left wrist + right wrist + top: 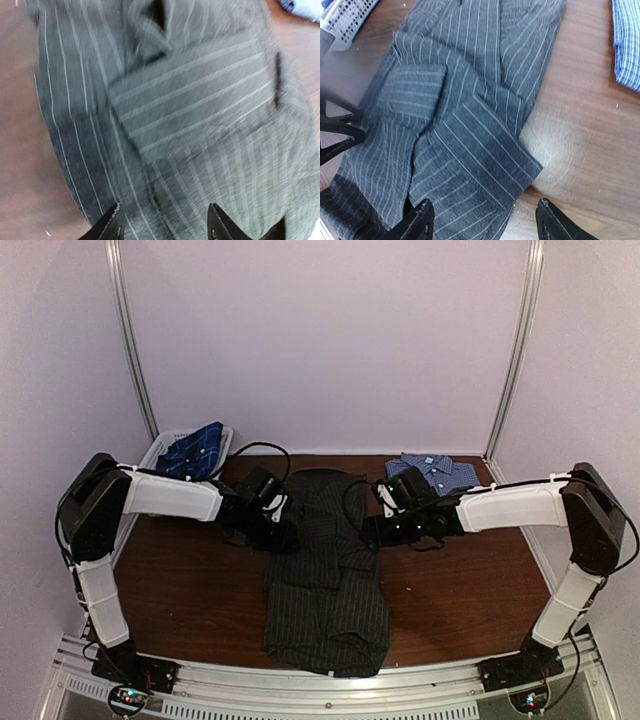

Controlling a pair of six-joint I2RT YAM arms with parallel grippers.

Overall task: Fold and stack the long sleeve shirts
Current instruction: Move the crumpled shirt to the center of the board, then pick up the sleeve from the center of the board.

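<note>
**Pale booth, brown counter: both claws spread over the pinstripe shirt**

Plain lilac-white walls w/ metal corner posts close in a dark brown wooden counter (190,590). Far L corner: a white plastic mesh basket (158,452) w/ a navy blue plaid cloth shirt (196,453) bunched inside. The L arm reaches in from its side. The left claw (283,537) sits at the L edge of the charcoal-black pinstriped button-up shirt (325,590), abt mid-length. Wrist cam: its two black fingertips (111,222) stand apart, nothing pinched btwn them, striped cloth right beneath. Whether the tips touch the cloth, can't tell; that view is blurred.

Centre: the charcoal shirt lies lengthwise, running from near the far wall to the counter's near edge. It's narrowed to a long strip w/ the sides turned in. One sleeve lies folded slantwise across the body, its cuff end at the shirt's R edge.

R of it: the right claw (372,530) is at the shirt's R edge, opposite the L one. Wrist cam shows its fingers (422,220) spread wide, gripping nothing. The cuff corner lies under the gap, bare wood beside it.

Far R corner: a blue-and-white fine-check collared shirt (432,472), folded into a neat rectangle. It lies flat on the counter, apart from the charcoal one.
</note>
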